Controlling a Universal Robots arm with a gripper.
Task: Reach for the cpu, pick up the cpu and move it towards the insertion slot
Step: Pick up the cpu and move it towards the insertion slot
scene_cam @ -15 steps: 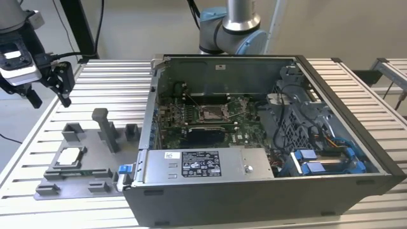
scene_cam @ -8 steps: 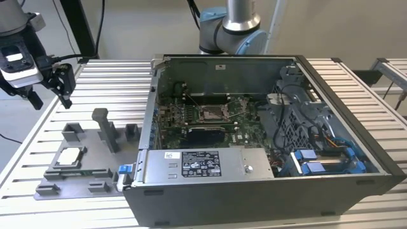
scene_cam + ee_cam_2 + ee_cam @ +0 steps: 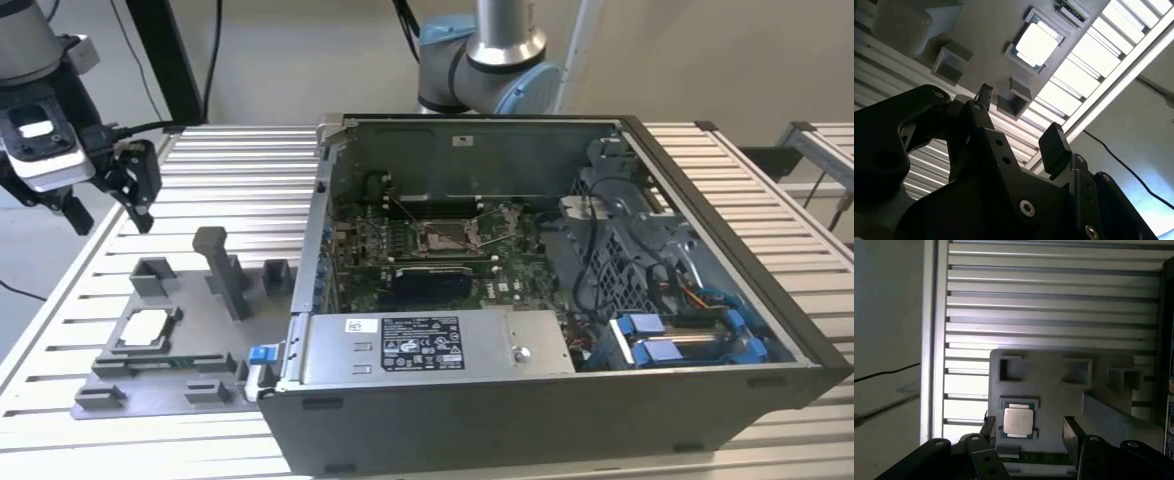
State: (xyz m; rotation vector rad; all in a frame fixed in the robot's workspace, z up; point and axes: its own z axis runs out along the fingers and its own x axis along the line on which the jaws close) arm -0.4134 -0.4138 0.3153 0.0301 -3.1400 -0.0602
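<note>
Currently the cpu (image 3: 1019, 420), a small thin square chip with a pale silver top face, lies flat inside a raised square frame on a grey plastic fixture plate (image 3: 1054, 385) that carries several upright blocks. We see the black two-fingered gripper (image 3: 1029, 432) hanging in the air above that plate, clear of the chip. Its jaws are spread wide and nothing is between them. In the first wrist view the chip appears in the gap between the two fingertips (image 3: 988, 426), further down and untouched.

In the exterior view the fixture plate rests on a table of silver metal slats (image 3: 240, 150), towards the exterior view's left. Just beside it, towards the exterior view's right, stands a dark grey open computer case (image 3: 747, 300). Inside the case, well apart from the chip, lies the insertion slot (image 3: 447, 236), a square metal-framed socket with a dark centre and a green circuit board around it
</note>
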